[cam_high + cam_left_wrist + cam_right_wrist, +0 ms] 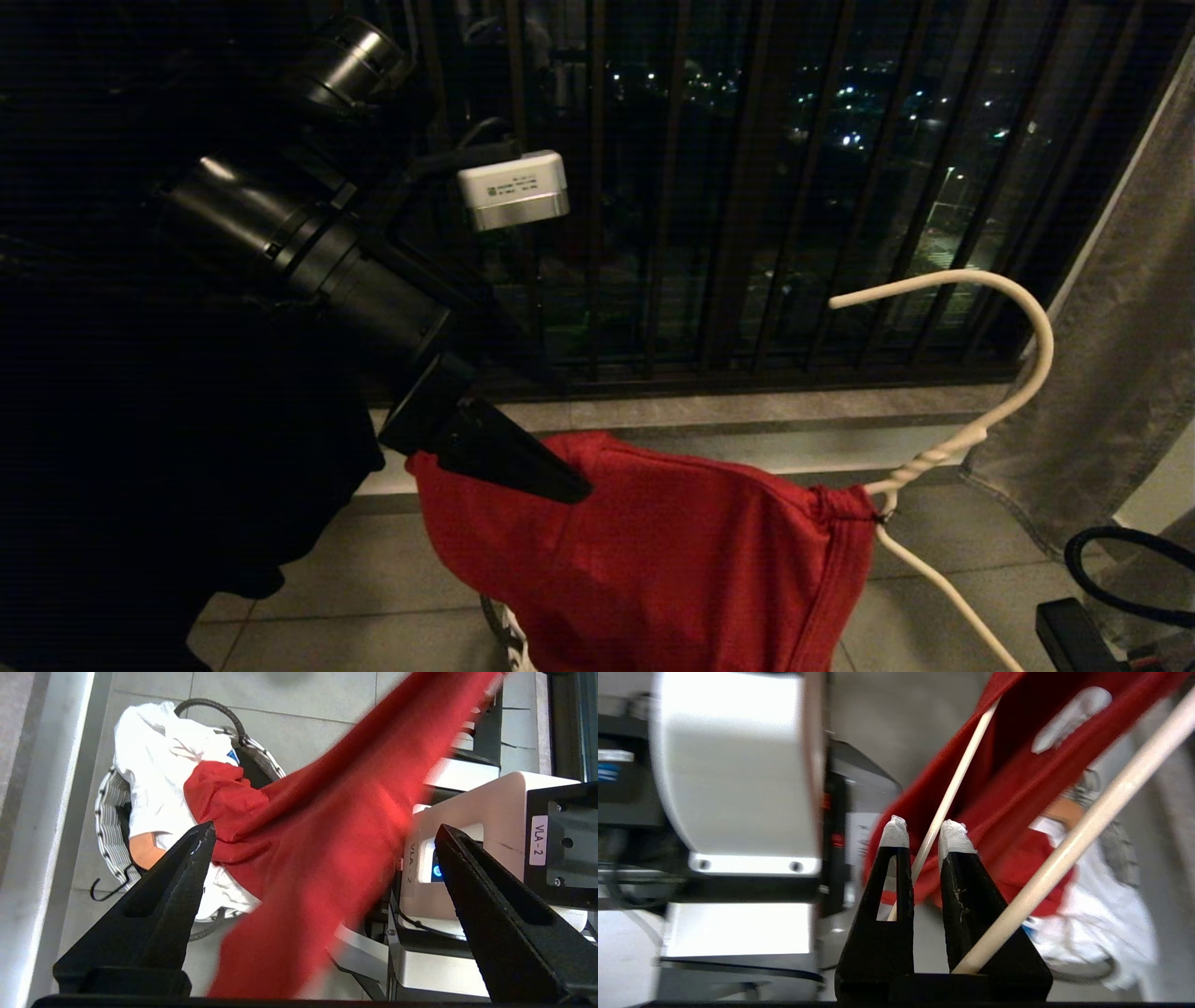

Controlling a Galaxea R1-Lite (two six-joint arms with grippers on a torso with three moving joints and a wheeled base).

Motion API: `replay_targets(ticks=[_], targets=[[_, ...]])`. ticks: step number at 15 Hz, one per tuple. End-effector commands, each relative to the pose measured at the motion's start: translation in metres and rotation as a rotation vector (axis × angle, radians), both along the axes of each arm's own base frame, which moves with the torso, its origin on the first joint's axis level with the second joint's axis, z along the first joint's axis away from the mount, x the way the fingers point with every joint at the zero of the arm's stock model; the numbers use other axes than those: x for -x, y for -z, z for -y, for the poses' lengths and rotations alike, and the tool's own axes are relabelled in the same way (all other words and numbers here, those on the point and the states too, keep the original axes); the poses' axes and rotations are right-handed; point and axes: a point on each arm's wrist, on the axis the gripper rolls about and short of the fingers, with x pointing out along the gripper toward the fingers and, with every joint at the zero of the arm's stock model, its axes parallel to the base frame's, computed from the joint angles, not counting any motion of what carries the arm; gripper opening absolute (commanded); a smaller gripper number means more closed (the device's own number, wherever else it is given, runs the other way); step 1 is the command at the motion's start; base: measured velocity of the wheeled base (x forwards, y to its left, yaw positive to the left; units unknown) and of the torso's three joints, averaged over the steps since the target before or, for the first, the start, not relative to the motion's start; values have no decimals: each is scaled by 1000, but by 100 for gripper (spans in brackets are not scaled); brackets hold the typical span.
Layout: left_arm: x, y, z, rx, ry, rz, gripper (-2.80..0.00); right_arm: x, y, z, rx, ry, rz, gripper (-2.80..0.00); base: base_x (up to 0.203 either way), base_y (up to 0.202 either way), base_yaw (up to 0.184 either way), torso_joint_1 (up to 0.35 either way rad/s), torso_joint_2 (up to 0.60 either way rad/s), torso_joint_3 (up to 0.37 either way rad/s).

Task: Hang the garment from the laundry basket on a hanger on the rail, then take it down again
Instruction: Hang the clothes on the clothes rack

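Observation:
The red garment (672,560) is draped over the white wire hanger (1018,317), which is held up in the air with its hook pointing up. The garment's lower end trails into the laundry basket (110,826) on the floor. My left gripper (325,828) is open wide just above the garment's left shoulder, one black finger (504,457) lying against the cloth. My right gripper (923,830) is shut on the hanger's lower wire (952,788), below the head view. The rail is out of view.
A white cloth (145,765) fills the basket. My own white base (486,812) stands beside it. A dark garment (140,420) hangs at the left, window bars (747,187) stand behind, and a grey curtain (1120,373) hangs at the right.

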Motion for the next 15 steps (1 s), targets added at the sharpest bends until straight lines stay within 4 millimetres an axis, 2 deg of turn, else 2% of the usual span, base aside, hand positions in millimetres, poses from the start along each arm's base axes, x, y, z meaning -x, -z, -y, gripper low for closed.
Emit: replay_targets(ticks=[1,5,15], targets=[[1,1,-1,-5,2,-9,0,0,-2,7,-4,29,38,-280,0,0,0,0,0,0],[1,4,0,-14,3,-14,0,14,-8,14,-26,22,112,-280,0,0,0,0,0,0],[-1,12,13,-33,54,-13,0,20,-13,17,-44,19,138,-280,0,0,0,0,0,0]])
